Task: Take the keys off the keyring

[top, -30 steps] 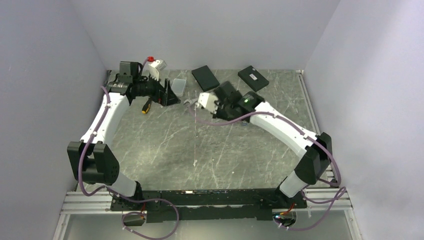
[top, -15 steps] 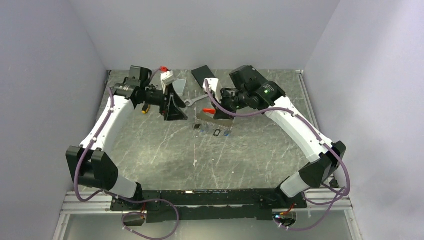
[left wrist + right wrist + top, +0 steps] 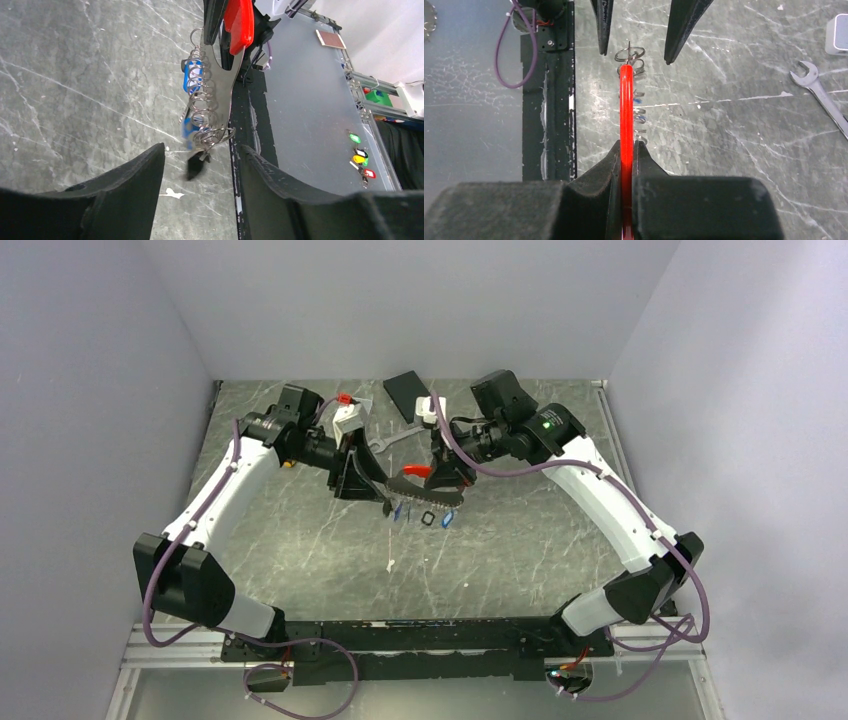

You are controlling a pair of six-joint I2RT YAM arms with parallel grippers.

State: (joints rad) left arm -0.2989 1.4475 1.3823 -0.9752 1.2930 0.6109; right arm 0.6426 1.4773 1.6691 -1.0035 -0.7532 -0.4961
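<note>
Right wrist view: the right gripper (image 3: 626,150) is clamped on the red keyring (image 3: 625,110), holding it edge-on above the counter (image 3: 734,115). The keys (image 3: 192,80), some blue-headed and some black-headed, hang from a row of wire rings beneath it. The left gripper (image 3: 200,148) stands wide, its fingers (image 3: 135,180) flanking the keyring's far end without touching. A wrench (image 3: 819,95) lies well apart.

A red keyring (image 3: 239,22) with blue and black keys (image 3: 192,80) is seen above the grey surface (image 3: 75,75), between two black fingers (image 3: 125,200) spread apart.
</note>
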